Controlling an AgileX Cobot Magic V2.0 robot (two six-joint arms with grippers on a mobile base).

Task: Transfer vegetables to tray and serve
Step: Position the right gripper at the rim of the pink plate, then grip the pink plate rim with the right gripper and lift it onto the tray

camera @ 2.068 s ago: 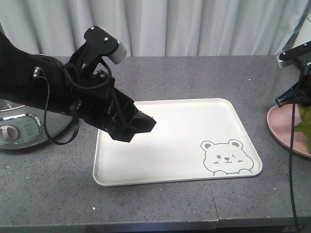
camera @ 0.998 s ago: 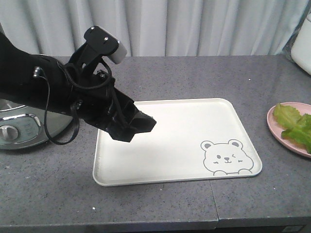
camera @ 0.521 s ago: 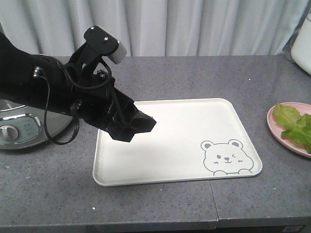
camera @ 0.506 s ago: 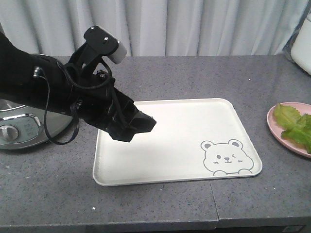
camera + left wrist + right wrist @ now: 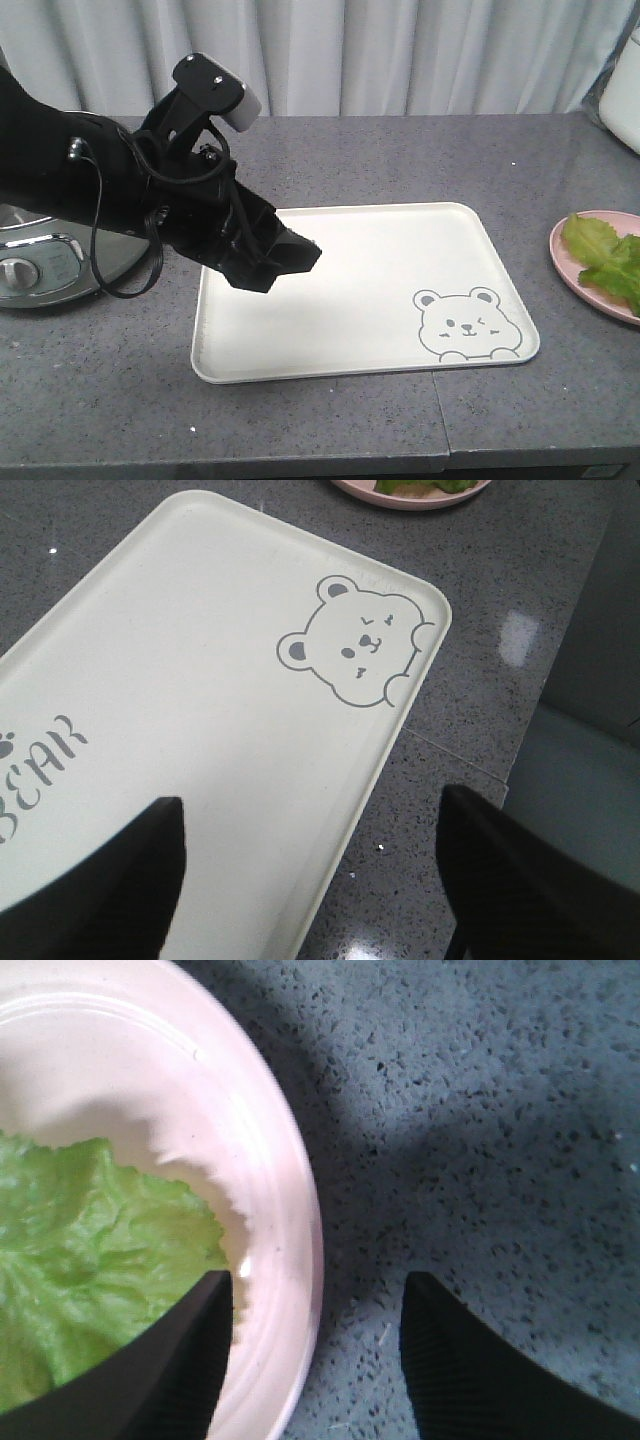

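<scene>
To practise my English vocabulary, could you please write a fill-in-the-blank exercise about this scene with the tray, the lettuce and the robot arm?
1. The lettuce leaves lie on a round pink ____.
2. The drawing printed on the tray shows a winking ____.
3. The left end effector hovers above the tray with its jaws ____.

Missing words: plate; bear; open.

tray (image 5: 400, 250) right half open | left claw (image 5: 280, 262) overhangs its left side | steel appliance (image 5: 40, 265) far left
</scene>
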